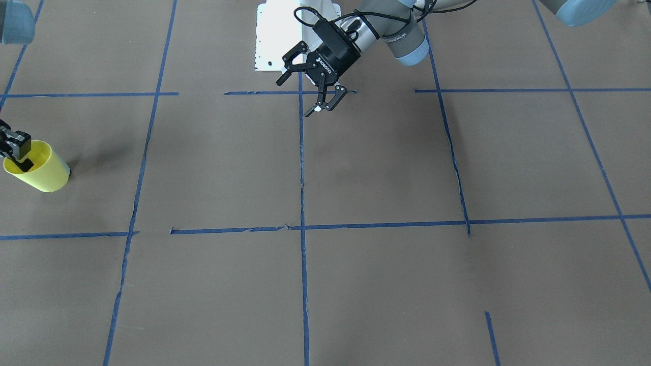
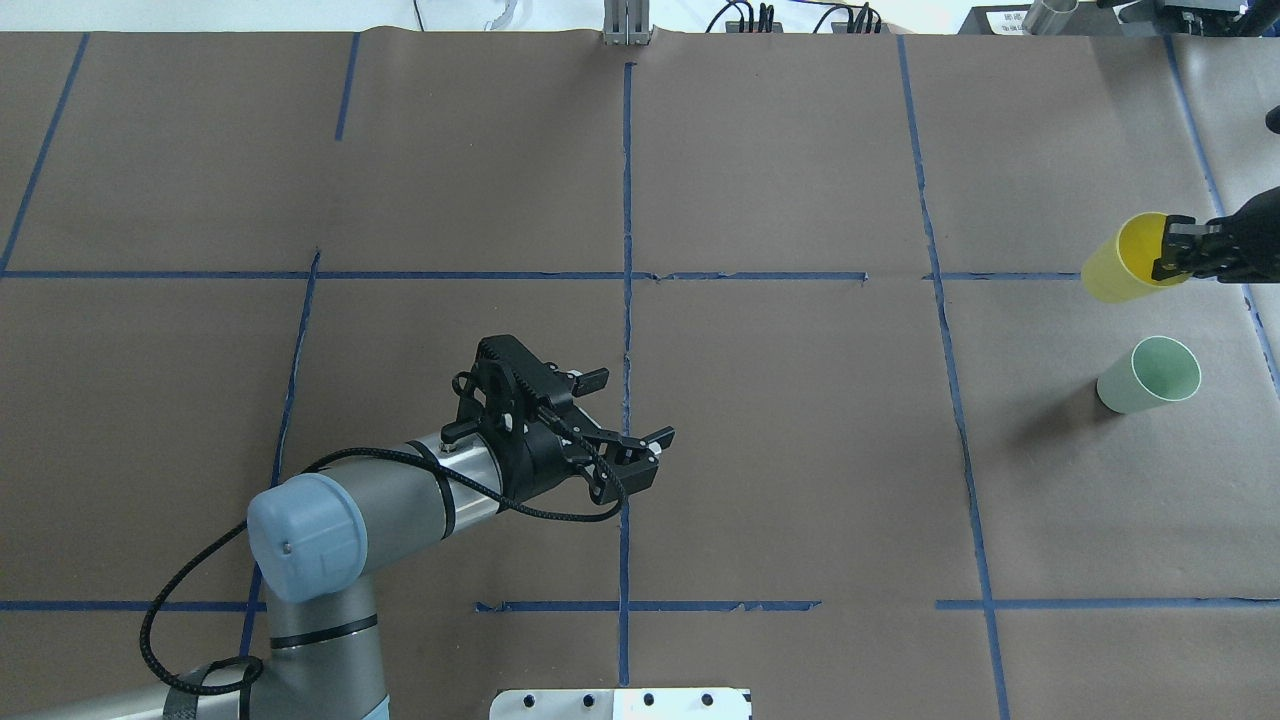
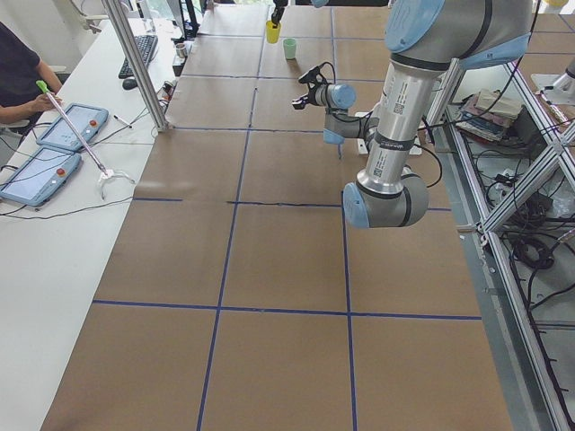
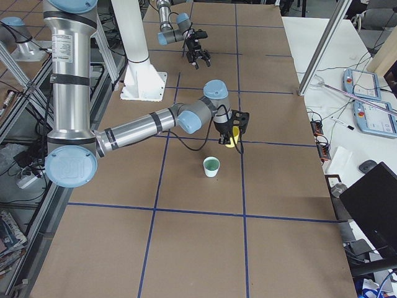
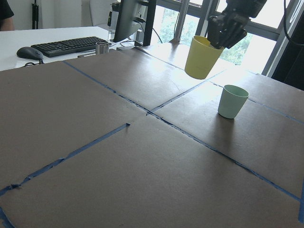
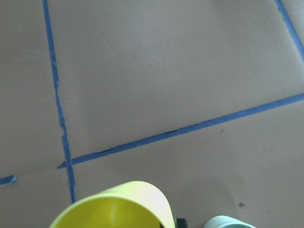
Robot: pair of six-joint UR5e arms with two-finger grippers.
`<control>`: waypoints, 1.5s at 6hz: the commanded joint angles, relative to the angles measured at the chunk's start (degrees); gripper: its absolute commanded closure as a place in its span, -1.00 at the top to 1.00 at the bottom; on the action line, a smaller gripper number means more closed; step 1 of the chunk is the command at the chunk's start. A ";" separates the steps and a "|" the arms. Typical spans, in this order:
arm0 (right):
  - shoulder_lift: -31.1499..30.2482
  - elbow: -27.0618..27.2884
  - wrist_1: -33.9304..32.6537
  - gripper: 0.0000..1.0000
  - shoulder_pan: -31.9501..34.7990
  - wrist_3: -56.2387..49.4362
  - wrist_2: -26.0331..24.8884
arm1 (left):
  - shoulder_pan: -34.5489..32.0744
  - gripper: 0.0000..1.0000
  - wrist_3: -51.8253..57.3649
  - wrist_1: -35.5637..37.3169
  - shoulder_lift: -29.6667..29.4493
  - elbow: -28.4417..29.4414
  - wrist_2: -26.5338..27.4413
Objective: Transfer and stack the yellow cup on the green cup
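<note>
The yellow cup hangs tilted above the table at the far right of the overhead view. My right gripper is shut on its rim, one finger inside and one outside; this also shows in the front view and the left wrist view. The yellow cup is just beyond and above the green cup. The green cup stands upright on the table, apart from the yellow one. My left gripper is open and empty above the table's middle.
The white base plate lies at the table's near edge. A side table with a keyboard and a small metal cup runs along the far side. A metal post stands there, and an operator sits beside it.
</note>
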 commanded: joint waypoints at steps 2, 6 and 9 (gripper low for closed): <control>-5.22 -1.02 -0.31 -1.00 0.63 -4.55 0.63 | -3.07 0.99 -2.90 13.39 0.19 -0.43 -0.14; -6.98 -1.99 -0.31 -1.00 0.63 -6.13 4.77 | -3.16 0.99 -2.99 13.87 0.28 -0.35 -0.14; -6.20 -3.92 0.30 0.99 0.45 -7.90 5.65 | -3.16 0.99 -2.99 13.87 0.36 -0.35 -0.14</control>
